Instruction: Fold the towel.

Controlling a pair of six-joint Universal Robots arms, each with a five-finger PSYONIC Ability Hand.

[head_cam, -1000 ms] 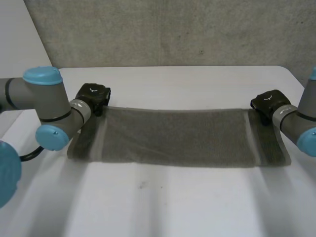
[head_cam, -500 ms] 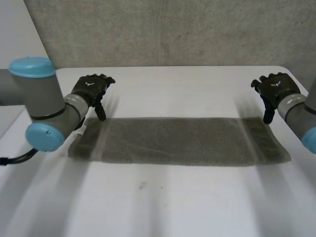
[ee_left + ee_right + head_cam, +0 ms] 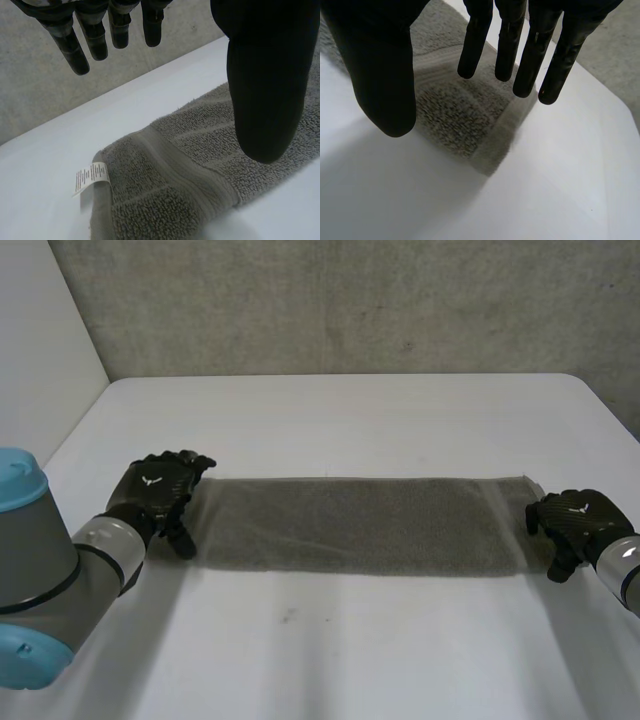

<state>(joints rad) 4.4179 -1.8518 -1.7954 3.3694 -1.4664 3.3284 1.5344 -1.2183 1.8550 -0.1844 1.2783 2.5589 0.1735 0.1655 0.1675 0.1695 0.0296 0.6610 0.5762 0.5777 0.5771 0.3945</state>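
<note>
Two spread, empty black hands, left hand point(image 3: 158, 495) and right hand point(image 3: 572, 523), flank the grey terry towel strip point(image 3: 360, 525) mid-frame; crosswise folding apparently remains.

Towel point(image 3: 360, 525) flat across middle of table point(image 3: 340, 420); left hand point(image 3: 160, 492) at its left end, right hand point(image 3: 575, 522) at its right end.

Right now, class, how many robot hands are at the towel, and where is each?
2. The left hand is open above one short end of the towel; the right hand is open above the opposite short end.
</note>
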